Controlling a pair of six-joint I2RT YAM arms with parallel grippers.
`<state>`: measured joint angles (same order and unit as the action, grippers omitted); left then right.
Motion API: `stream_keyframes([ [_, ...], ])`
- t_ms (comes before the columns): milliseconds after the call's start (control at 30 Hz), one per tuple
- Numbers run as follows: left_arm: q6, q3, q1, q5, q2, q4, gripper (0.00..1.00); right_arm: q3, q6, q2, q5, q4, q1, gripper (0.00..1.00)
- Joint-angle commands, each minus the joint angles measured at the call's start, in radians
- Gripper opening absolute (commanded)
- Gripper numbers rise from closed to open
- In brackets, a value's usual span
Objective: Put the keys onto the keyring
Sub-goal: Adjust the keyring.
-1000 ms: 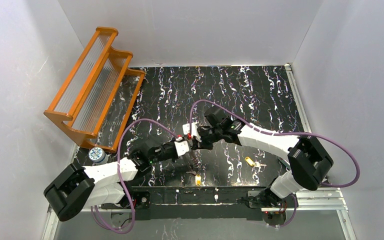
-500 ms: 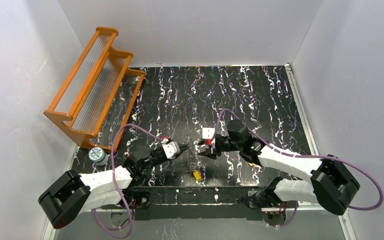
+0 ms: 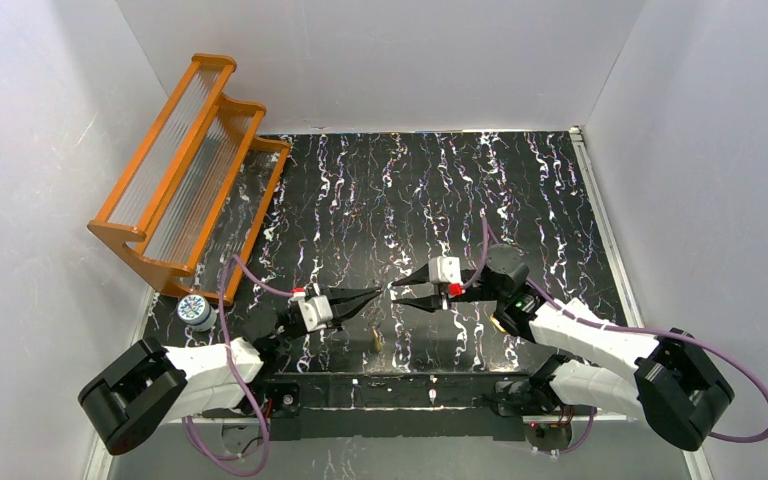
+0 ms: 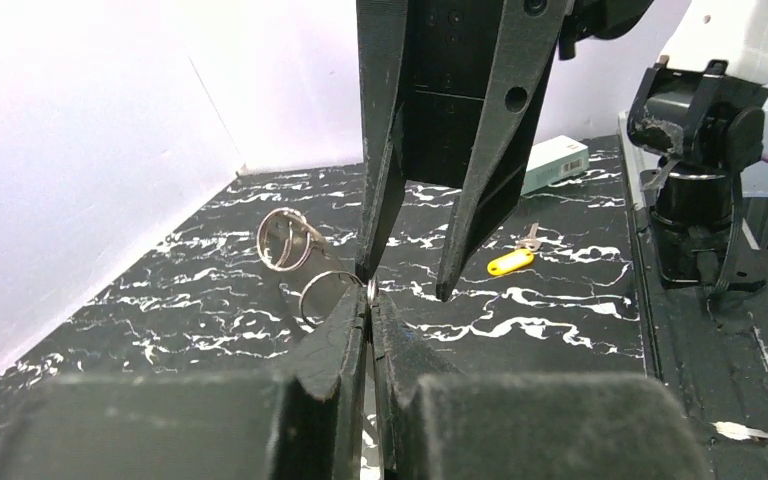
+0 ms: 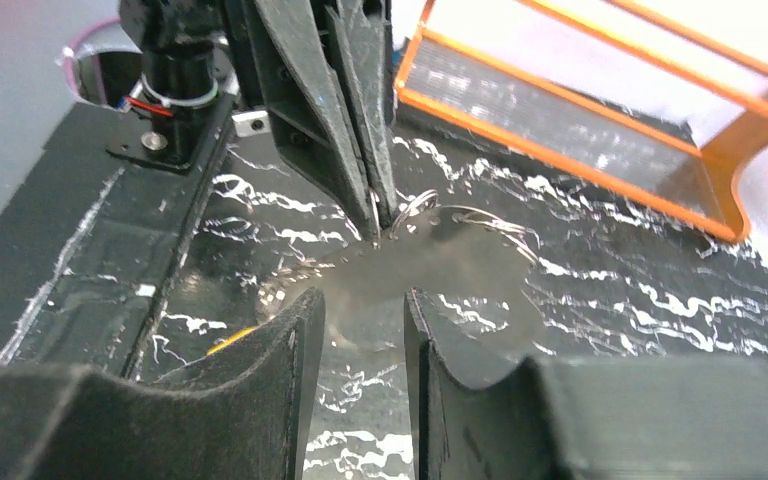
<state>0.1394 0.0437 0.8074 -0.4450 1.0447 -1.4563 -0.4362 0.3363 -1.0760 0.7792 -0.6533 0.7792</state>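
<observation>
The left jaws are pressed together, pinching the wire of the keyring at their very tips. Facing them almost tip to tip, the right jaws stand spread and hold nothing. One key hangs from the keyring just nearside of that gap. Another key lies beyond the right jaws.

The left pincer and right pincer face each other, tips near, above the counter; one key lies nearby.
</observation>
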Motion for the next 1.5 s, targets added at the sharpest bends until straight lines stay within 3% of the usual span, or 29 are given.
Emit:
stream_keyframes([
  [0,-0.018,0.004,0.002,-0.047,-0.022,-0.107,0.00,0.002,-0.057,-0.009,0.109,-0.176,-0.002,0.43],
  [567,-0.046,0.023,0.002,-0.089,0.016,-0.111,0.00,-0.032,-0.181,-0.132,0.167,-0.360,-0.003,0.36],
  [1033,-0.088,0.041,0.002,-0.116,0.048,-0.111,0.00,-0.055,-0.188,-0.180,0.196,-0.377,-0.002,0.11],
  [1133,-0.106,0.044,0.001,-0.123,0.060,-0.111,0.00,-0.056,-0.186,-0.180,0.203,-0.379,-0.003,0.01],
  [1333,-0.125,0.022,0.001,-0.083,0.053,-0.107,0.00,-0.045,-0.177,-0.161,0.189,-0.342,-0.003,0.01],
  [1467,-0.114,0.003,0.001,-0.033,0.016,-0.061,0.10,-0.036,-0.172,-0.144,0.165,-0.305,-0.003,0.01],
])
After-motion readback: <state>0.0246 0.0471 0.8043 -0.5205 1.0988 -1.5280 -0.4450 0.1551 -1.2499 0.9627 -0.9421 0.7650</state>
